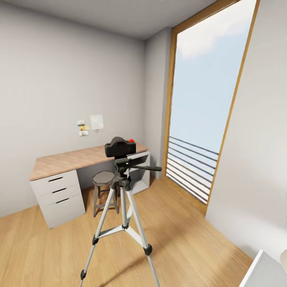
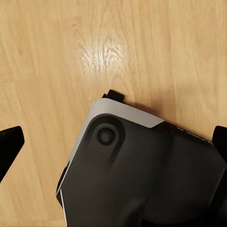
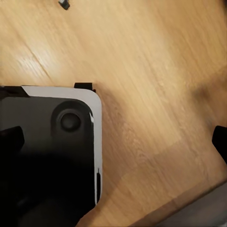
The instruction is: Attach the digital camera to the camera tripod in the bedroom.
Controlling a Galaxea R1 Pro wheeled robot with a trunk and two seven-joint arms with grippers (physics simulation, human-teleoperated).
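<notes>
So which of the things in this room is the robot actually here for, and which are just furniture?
For the job:
- digital camera, sitting on top of the tripod head
- camera tripod, standing on the wood floor

Just there:
- desk with drawers, against the wall
- round stool beside it
- notes stuck on the wall
- tall window with railing bars

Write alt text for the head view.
A black digital camera sits atop a silver-legged camera tripod on a wood plank floor. Behind stand a wood-topped grey desk, a round stool and a tall window.
</notes>
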